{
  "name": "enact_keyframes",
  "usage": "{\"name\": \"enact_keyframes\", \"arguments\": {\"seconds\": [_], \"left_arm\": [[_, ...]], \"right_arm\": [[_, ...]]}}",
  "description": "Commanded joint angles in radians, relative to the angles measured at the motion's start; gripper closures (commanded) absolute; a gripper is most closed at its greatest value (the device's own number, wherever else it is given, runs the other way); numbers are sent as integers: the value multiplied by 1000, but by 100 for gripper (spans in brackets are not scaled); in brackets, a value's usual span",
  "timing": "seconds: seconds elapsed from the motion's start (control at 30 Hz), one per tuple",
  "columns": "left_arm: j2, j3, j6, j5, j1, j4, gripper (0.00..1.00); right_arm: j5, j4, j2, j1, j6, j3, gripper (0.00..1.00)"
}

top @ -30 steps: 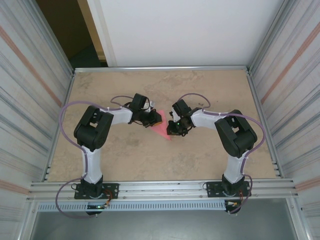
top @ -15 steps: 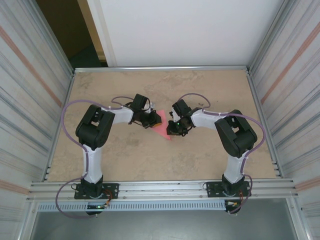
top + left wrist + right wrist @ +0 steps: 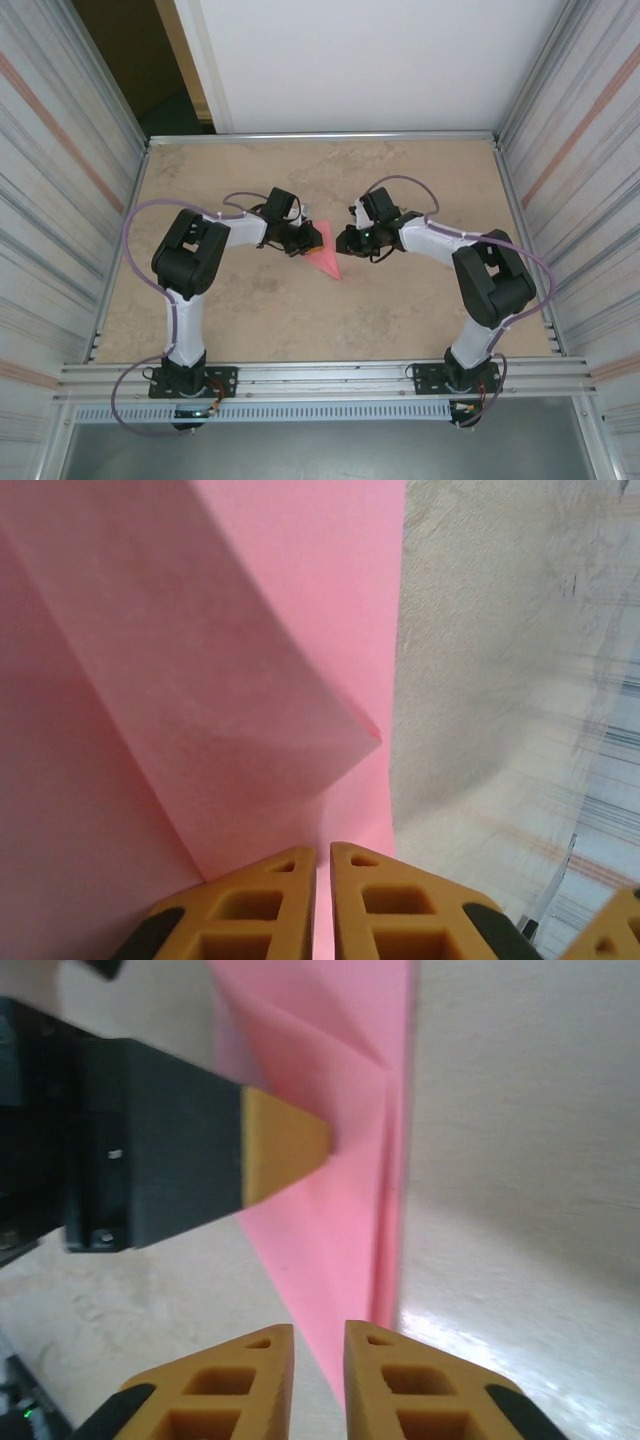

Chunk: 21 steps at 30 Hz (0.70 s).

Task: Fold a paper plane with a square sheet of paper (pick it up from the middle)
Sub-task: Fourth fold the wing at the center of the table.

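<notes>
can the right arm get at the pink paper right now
probably yes: the folded pink paper lies just ahead of the right end effector, nothing between them; the left end effector sits at its other side

One paper plane [image 3: 328, 263], two hands [image 3: 314, 240] [image 3: 343, 241]

A robot lab cell: striped walls [image 3: 60, 150] fence a beige table [image 3: 420, 180]

Soft, even light fell on the table [image 3: 250, 310] from above, leaving only faint shadows. In both wrist views the pink paper [image 3: 200, 680] lay too close for sharp focus; glare whitened bare tabletop beside it.
</notes>
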Motion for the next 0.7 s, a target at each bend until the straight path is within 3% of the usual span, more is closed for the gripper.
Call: {"name": "enact_keyframes", "arguments": {"seconds": [0.0,0.23,0.67], "left_arm": [[33,4,21,-35,1,-66,86],[30,8,25,-25,1,-66,86],[21,8,25,-15,1,-65,85]], "right_arm": [[-140,49,64,14,13,36,85],[-159,64,151,13,12,72,91],[-151,33,233,20,2,72,92]]}}
